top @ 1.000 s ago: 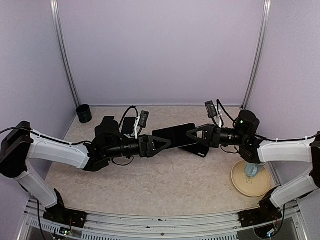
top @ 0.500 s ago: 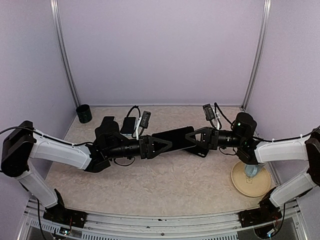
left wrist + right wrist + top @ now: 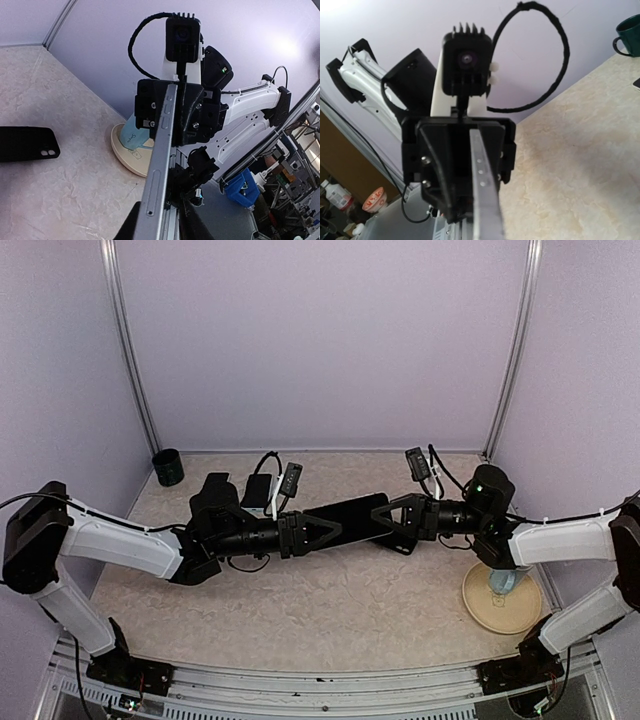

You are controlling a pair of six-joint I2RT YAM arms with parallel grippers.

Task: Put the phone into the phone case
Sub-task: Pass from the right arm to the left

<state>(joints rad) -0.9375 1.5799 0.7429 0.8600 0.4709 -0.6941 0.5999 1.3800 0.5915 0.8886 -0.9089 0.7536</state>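
Fingers [image 3: 128, 229] of the left gripper [image 3: 333, 528] stand close on either side of one end of the slim dark phone with a silver metal edge [image 3: 350, 514], which the left wrist view shows edge-on. They only flank it and do not press it yet. The right gripper [image 3: 392, 515] is clamped shut on the opposite end, so the phone hangs in the air between the two arms. It is not yet in the flat black phone case with a camera cut-out [image 3: 25, 143], which lies on the mottled beige tabletop [image 3: 300, 610], apart from the phone.

The likeliest failure is a botched handover. If the right gripper lets go before the left has a firm hold, the smooth, thin slab could pivot at its end and drop. If both arms pull while clamped, the phone could twist or slip. The loose case may also slide when pressed
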